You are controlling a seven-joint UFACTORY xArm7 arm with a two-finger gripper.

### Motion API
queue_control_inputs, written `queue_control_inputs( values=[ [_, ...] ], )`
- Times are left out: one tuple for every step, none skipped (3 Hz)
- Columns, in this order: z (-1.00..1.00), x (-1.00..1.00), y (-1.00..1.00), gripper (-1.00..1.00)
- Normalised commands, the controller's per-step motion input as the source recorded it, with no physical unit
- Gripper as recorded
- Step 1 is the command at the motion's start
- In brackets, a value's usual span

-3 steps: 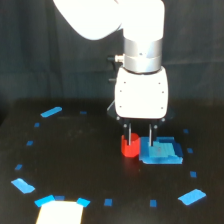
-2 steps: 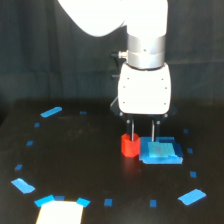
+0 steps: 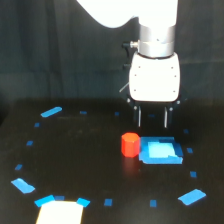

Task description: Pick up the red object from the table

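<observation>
The red object (image 3: 130,144), a small red-orange stubby cylinder, stands on the black table (image 3: 80,160). It touches or nearly touches the left side of the flat light-blue square block (image 3: 160,151). My gripper (image 3: 152,125) hangs below the white wrist, above the table. It is above the red object and to its right in the exterior view, roughly over the block's left part. Its two thin dark fingers (image 3: 139,119) stand apart with nothing between them, so it is open and empty.
Blue tape strips lie in a ring on the table: one at the back left (image 3: 51,111), one at the front left (image 3: 23,186), one at the front right (image 3: 192,196). Small blue marks lie between them. A bright white patch (image 3: 59,212) lies at the front left edge.
My gripper was low around the red object a second ago. It has risen and shifted to the exterior view's right. The red object stays on the table.
</observation>
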Motion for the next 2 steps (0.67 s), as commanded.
queue_control_inputs(
  values=[
    [0.01, -0.21, 0.06, -1.0],
    [-1.0, 0.5, 0.25, 1.0]
  ],
)
